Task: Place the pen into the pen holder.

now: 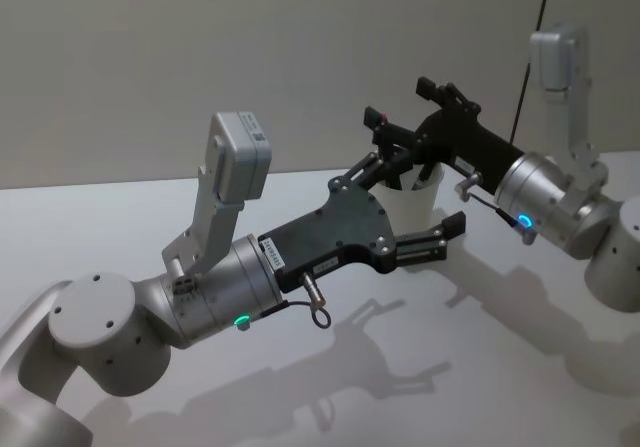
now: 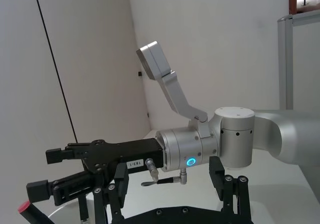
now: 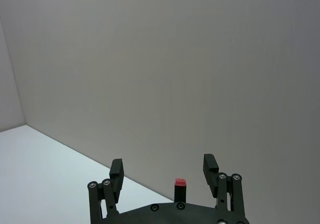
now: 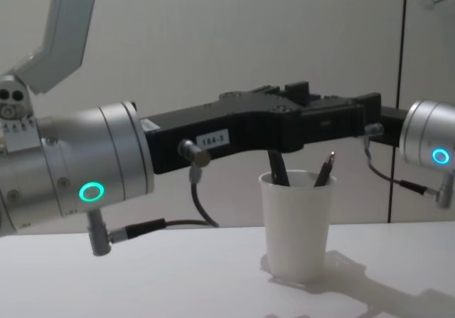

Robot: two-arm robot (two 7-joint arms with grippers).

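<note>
The pen holder, a white paper cup (image 4: 297,225), stands on the table with two dark pens leaning in it, one (image 4: 277,168) at its left side and one (image 4: 325,167) at its right. From above, the cup (image 1: 415,202) sits just beyond the spread fingers of my left gripper (image 1: 420,192), which is open and holds nothing. My right gripper (image 1: 400,104) hovers open just above and behind the cup. A red-capped tip (image 3: 180,183) shows between the right gripper's (image 3: 163,169) fingers without touching them. The same red tip (image 2: 26,207) shows below the right gripper (image 2: 45,174) in the left wrist view.
The white table (image 1: 480,367) spreads around the cup, with a plain wall behind it. A black cable (image 1: 530,57) hangs down the wall at the back right. Both grippers cross close together over the cup.
</note>
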